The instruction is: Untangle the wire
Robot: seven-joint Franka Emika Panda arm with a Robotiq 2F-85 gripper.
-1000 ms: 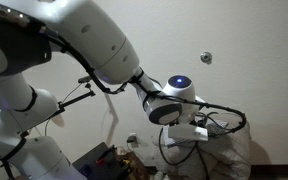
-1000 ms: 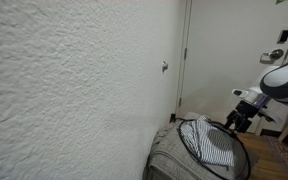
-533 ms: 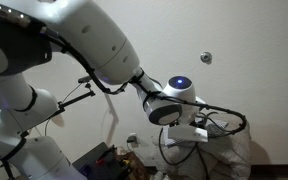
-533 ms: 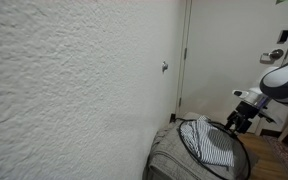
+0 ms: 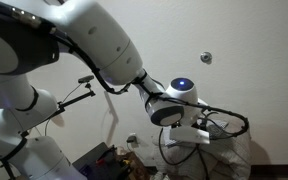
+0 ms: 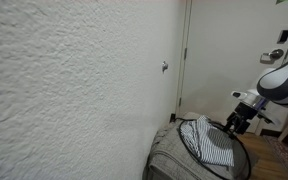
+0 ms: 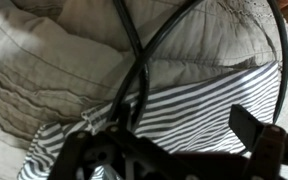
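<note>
In the wrist view, found the long, thin, flexible black wire (image 7: 134, 62) lying in crossed strands over a grey-and-white striped cloth (image 7: 199, 105) and a beige ribbed fabric cushion (image 7: 44, 60), with a further strand curving down the right edge. Judged light, limp and likely to drag its loops along when pulled. Best pinched on one free strand just clear of the crossing, not at the crossing itself. Saw the dark gripper (image 7: 164, 135) just above the cloth with jaws spread fully wide and nothing held.

In an exterior view, caught the white robot arm (image 6: 279, 80) reaching in from the right edge, wrist bent down over the cushion, with the wire looped round the cloth.

In an exterior view, noted the arm (image 5: 94, 45) sloping down from upper left to a low wrist. Could not make out the fingers there.
</note>
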